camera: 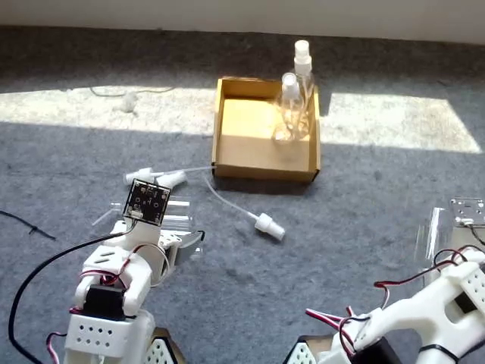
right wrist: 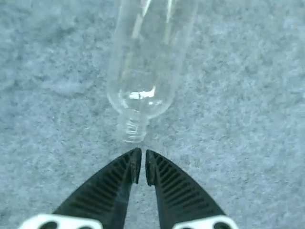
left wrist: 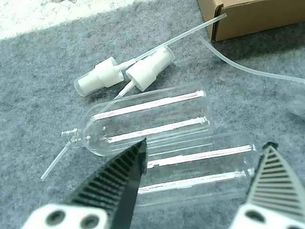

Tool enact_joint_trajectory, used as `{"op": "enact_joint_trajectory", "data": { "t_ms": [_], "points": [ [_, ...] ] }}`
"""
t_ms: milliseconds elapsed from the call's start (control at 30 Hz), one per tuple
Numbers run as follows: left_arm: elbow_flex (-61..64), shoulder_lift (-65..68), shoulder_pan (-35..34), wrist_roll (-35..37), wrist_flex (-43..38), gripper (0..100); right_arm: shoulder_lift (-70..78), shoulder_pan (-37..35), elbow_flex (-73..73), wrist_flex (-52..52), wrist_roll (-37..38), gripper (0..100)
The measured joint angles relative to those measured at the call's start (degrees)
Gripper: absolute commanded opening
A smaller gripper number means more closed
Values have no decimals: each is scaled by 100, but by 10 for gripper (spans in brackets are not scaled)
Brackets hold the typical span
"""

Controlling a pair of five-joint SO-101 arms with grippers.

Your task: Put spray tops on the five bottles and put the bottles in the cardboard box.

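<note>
My left gripper [left wrist: 205, 149] is open and hangs just above two clear bottles lying side by side without tops, the nearer one [left wrist: 195, 174] between its fingers and the farther one [left wrist: 147, 119] beyond. Two white spray tops [left wrist: 97, 78] [left wrist: 147, 71] lie past them. My right gripper [right wrist: 142, 156] is shut on nothing, its tips just short of the threaded neck of a third clear bottle [right wrist: 147, 62] lying on the carpet. In the cardboard box [camera: 227, 136] stand two bottles with spray tops [camera: 289, 106] [camera: 303, 68].
A loose spray top [camera: 269, 226] with a long tube lies on the grey carpet between the arms, in front of the box. The box corner [left wrist: 252, 16] is close to the left arm's bottles. A black cable [camera: 45, 262] trails at the left.
</note>
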Motion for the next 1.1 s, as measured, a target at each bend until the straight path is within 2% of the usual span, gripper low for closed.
{"op": "enact_joint_trajectory", "data": {
  "t_ms": [167, 300, 733, 1100],
  "points": [
    [0, 0, 0, 0, 0, 336, 0, 229, -554, -255, -70, 5],
    [0, 0, 0, 0, 0, 336, 158, 220, -448, -334, -70, 5],
    [0, 0, 0, 0, 0, 336, 2127, -35, -826, -677, -633, 5],
    [0, 0, 0, 0, 0, 336, 2224, -1301, -844, -527, -651, 5]
  ]
}}
